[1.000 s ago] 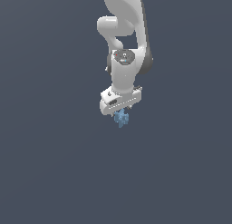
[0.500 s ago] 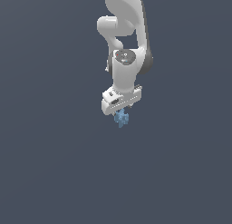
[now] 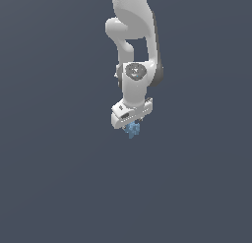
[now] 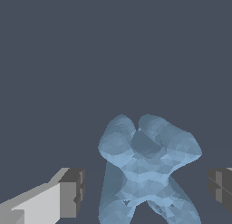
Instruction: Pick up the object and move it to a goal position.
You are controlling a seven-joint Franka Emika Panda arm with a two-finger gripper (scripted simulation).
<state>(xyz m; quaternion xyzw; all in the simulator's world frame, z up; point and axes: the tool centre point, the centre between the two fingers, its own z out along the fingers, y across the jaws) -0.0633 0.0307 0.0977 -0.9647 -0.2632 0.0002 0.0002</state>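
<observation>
No brand, label or writing can be read anywhere in either view. The surroundings are a flat, even slate-grey field with no seams, edges or shadows, so a table cannot be told apart from a backdrop.

In the exterior view, the white and grey arm [image 3: 134, 50] comes down from the top edge, just right of centre, and ends in the tool [image 3: 133, 129] pointing downward. The object [image 3: 132, 130], a tiny light-blue lumpy thing, sits directly beneath the white hand, between the fingertips.

In the wrist view, a dark grey pad [image 4: 72, 191] stands apart from the lobed, faceted object [image 4: 145, 173], and the other pad [image 4: 221, 187] likewise shows a gap. The tool is released, its fingers spread on either side of the object.
</observation>
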